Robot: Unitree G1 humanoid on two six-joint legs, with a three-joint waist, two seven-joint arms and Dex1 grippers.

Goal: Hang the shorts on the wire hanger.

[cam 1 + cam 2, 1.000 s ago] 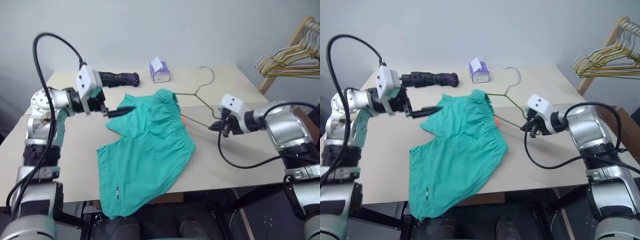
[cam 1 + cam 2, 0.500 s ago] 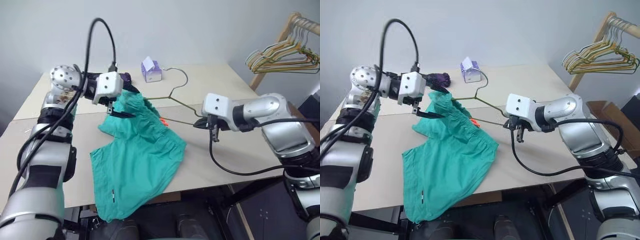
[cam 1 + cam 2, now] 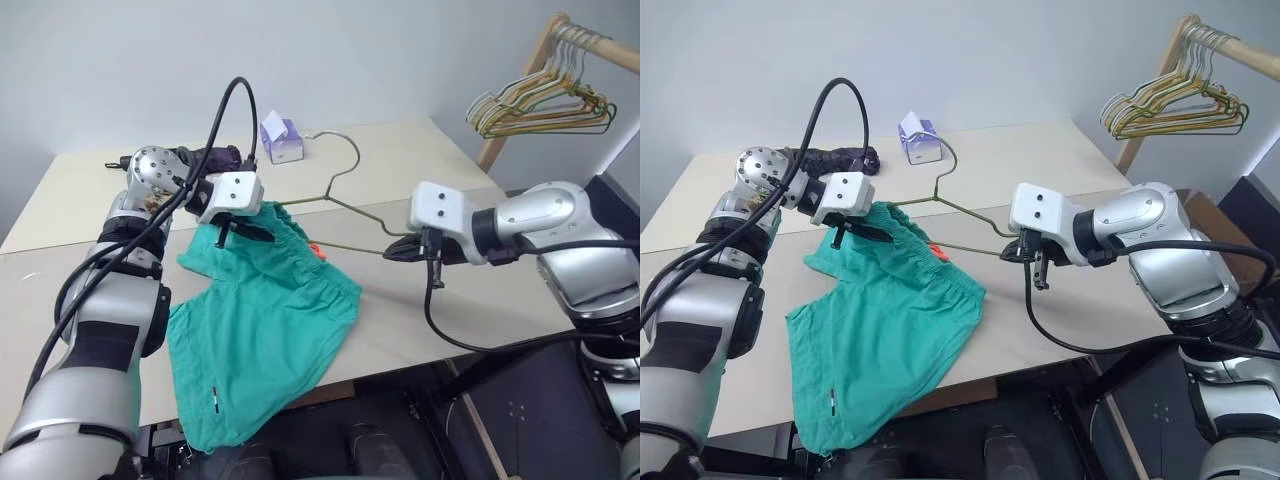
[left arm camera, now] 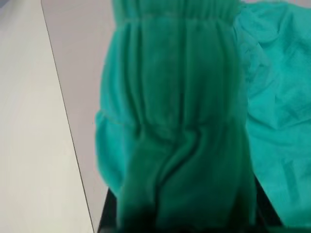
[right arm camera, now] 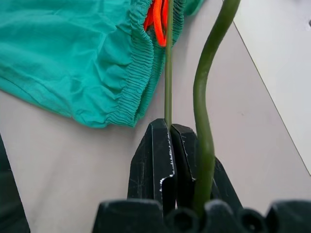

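The teal shorts [image 3: 265, 320] lie spread on the table, one leg hanging over the front edge. My left gripper [image 3: 255, 234] is closing on their gathered waistband [image 4: 175, 121], which bunches up between the fingers. An orange cord [image 5: 156, 19] pokes out of the waistband. The thin wire hanger [image 3: 345, 205] lies slanted over the table, its hook toward the back and its left end hidden at the waistband. My right gripper [image 3: 392, 251] is shut on the hanger's right corner, with the wire [image 5: 168, 73] pinched between the fingers [image 5: 158, 150].
A purple tissue box [image 3: 281, 138] and a dark folded umbrella [image 3: 205, 157] lie at the back of the beige table [image 3: 430, 160]. A bunch of gold and green hangers [image 3: 540, 100] hangs on a wooden rack at the far right.
The camera has swung right. My left gripper, open beside the shorts before, has dropped onto the waistband and is closing on it. The right gripper has lifted the hanger slightly.
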